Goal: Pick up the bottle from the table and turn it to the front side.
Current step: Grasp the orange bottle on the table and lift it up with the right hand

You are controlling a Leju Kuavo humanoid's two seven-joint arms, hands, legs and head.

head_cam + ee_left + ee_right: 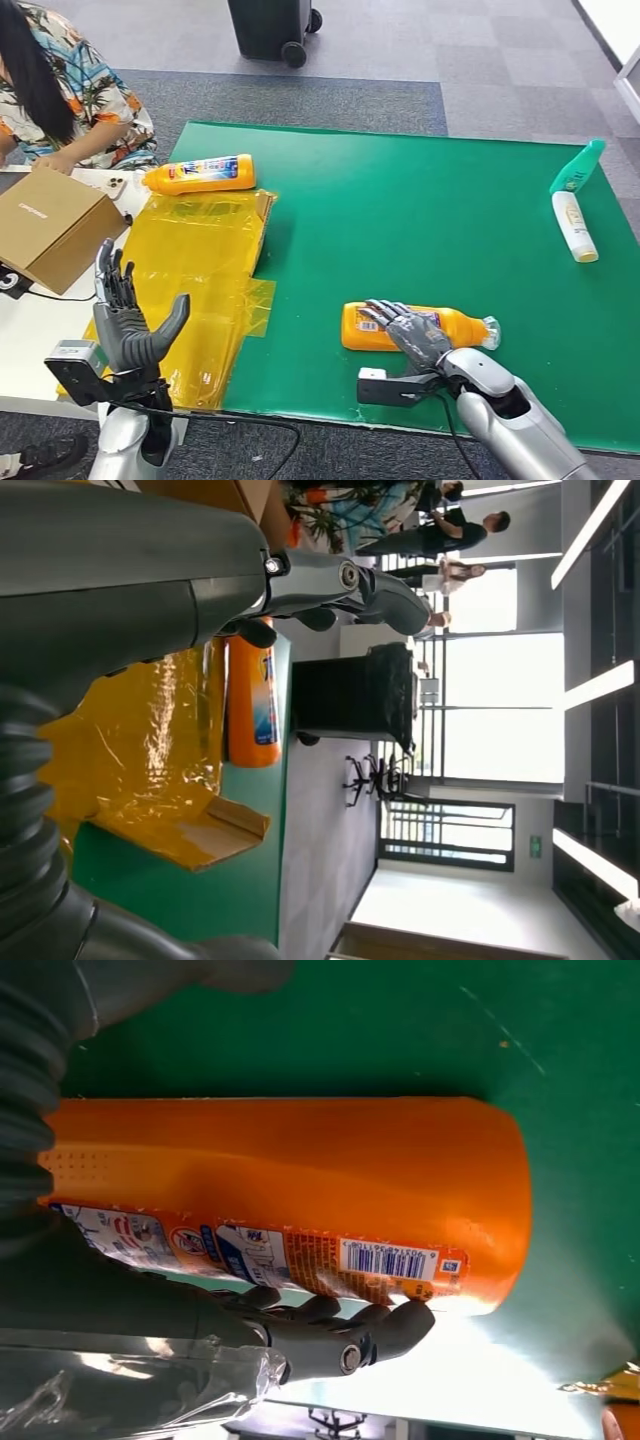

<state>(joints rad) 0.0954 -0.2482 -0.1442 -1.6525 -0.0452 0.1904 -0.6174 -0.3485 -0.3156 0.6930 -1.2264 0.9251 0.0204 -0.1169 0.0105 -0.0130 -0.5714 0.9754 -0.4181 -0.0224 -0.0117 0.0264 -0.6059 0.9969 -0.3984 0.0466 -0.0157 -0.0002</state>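
While the right hand [411, 335] rests on the orange bottle [453, 327] on the green table [423, 210], the left hand [128, 320] hangs spread above grey carpet [453, 70].

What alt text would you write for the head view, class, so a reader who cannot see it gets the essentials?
The robot's right hand rests on an orange bottle lying on a green table. Its left hand is raised, open, over yellow plastic sheeting, near a second orange bottle.
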